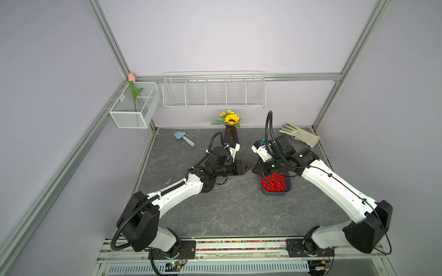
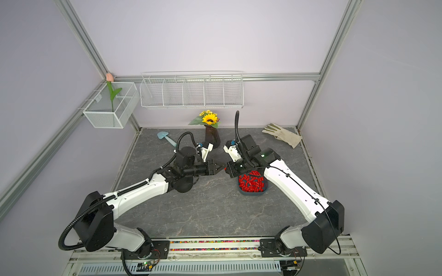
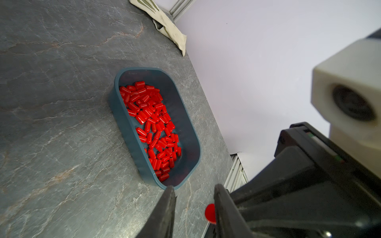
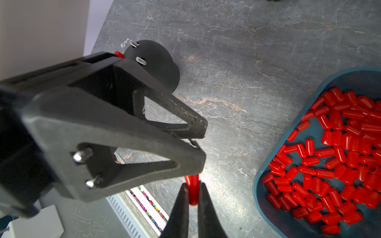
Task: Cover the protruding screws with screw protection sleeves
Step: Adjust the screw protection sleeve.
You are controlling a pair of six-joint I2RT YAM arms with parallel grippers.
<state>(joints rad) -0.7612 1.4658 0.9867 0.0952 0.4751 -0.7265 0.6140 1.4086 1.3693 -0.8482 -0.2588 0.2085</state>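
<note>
A grey, veined surface (image 1: 227, 210) carries everything. The dark blue tray (image 1: 272, 193) serves as landmark. The left arm (image 1: 174, 191) and right arm (image 1: 334, 186) reach in from the near edge and meet just left of the tray. The right arm's wrist overhangs the tray's far end and hides it in both top views.

On the back wall behind the tray hangs a white wire rack (image 1: 214, 93). Further left is a mesh basket (image 1: 134, 114) holding a pink tulip (image 1: 131, 77). A pale glove (image 1: 300, 135) lies behind the tray, towards the right corner. A brown vase (image 1: 231, 137) with a sunflower (image 1: 231, 118) stands behind and left of the tray. A light blue trowel (image 1: 183, 138) lies further left again.

A black dome (image 4: 158, 66) sits on the surface well apart from the tray, on the left arm's side. The left hand (image 4: 201, 142) hides part of it in the right wrist view, and the top views show only part of it. That hand's jaws stand slightly parted with nothing between them.

The right hand (image 4: 193, 186) is clamped on one red sleeve (image 4: 192, 193), just beside the left hand's tips and near the tray's corner. The other screw protection sleeves (image 4: 334, 156) lie heaped in the tray.

Two bare silver protruding screws (image 4: 141, 60) stick out of the dome. A red bit (image 4: 117, 53) shows at the dome's edge, mostly hidden. A white scrawl (image 4: 124, 43) beside the dome is too small to read.
</note>
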